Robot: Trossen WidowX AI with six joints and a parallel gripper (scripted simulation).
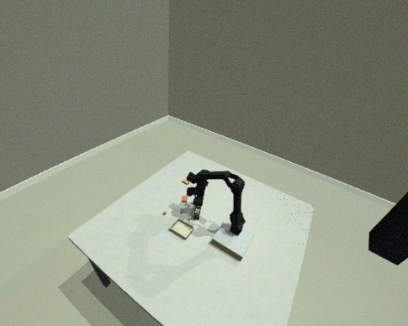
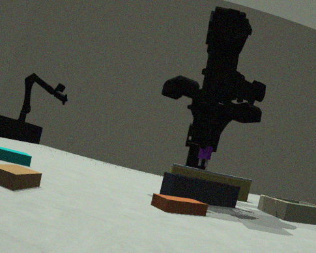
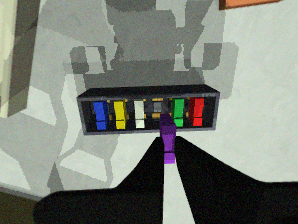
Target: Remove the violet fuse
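The hand [image 3: 170, 150] is clenched on the violet fuse [image 3: 168, 142], which sits low centre in the wrist view, lifted out of the block [image 3: 148, 95]; its slot between the white fuse [image 3: 139, 114] and the green fuse [image 3: 178, 113] shows open and grey. In the exterior view the violet fuse [image 2: 204, 152] hangs below the dark hand, and its lower end looks to be just above the block's top edge, though from that slanted angle I can't be sure it has fully cleared. That's the worry: if the arm starts sideways too soon, the fuse's bottom could clip the block's rim or knock a neighbour, most likely the green or the red fuse [image 3: 197, 111] to its right, or the white on the way toward the tray. The tray [image 1: 182, 228] lies lower left of the block in the top view, near it on the table [image 1: 256, 269], so the carry is short and leaves little room to gain height. The grip is on a narrow fuse, too; a jerk might twist it between the fingers or drop it short of the tray. Letting go too high could bounce it out over the low rim.
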